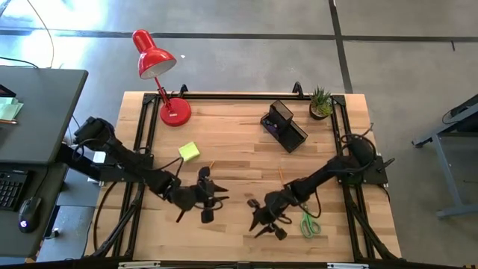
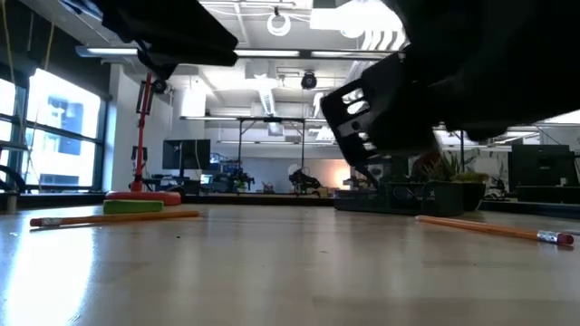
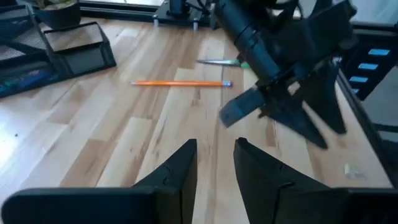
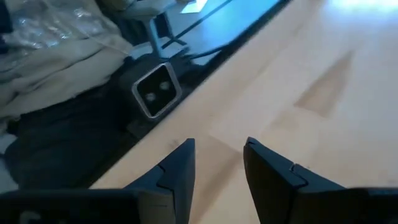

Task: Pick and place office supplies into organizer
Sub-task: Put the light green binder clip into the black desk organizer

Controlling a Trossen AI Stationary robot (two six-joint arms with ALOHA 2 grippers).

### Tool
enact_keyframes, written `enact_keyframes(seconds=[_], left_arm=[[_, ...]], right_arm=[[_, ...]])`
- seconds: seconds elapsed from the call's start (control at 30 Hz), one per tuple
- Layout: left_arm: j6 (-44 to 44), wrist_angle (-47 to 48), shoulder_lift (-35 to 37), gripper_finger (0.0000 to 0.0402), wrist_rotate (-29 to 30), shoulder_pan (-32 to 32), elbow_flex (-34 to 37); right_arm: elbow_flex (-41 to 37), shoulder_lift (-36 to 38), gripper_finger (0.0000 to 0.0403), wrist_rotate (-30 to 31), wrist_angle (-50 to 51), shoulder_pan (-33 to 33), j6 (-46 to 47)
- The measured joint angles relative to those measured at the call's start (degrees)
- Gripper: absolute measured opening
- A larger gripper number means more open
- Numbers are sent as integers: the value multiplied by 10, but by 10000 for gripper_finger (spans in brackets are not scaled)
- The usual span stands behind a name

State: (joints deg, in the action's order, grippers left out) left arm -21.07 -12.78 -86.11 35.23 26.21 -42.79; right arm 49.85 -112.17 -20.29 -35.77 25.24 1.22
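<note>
An orange pencil lies flat on the desk, its long axis crosswise ahead of the left gripper, whose jaws stand narrowly parted and hold nothing. The right gripper, jaws likewise apart and empty, hangs near the desk's front edge, with the green-handled scissors just beside it. The organizer waits at the far side, near the potted plant.

Two pencils, one scissors, one organizer
</note>
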Motion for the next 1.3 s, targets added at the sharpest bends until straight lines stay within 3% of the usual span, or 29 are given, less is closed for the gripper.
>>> enact_keyframes(seconds=[0.27,0.37,0.7,1.3], left_arm=[[-16,-6,-26,92,52,44,1],[-24,-6,-33,92,61,42,1],[-34,-12,-46,92,94,41,0],[-34,-8,-45,92,100,41,0]], right_arm=[[26,-18,129,21,-3,38,-1],[29,-26,129,42,-2,44,-15],[29,-64,129,31,-47,44,-44],[29,-67,129,25,-78,50,-47]])
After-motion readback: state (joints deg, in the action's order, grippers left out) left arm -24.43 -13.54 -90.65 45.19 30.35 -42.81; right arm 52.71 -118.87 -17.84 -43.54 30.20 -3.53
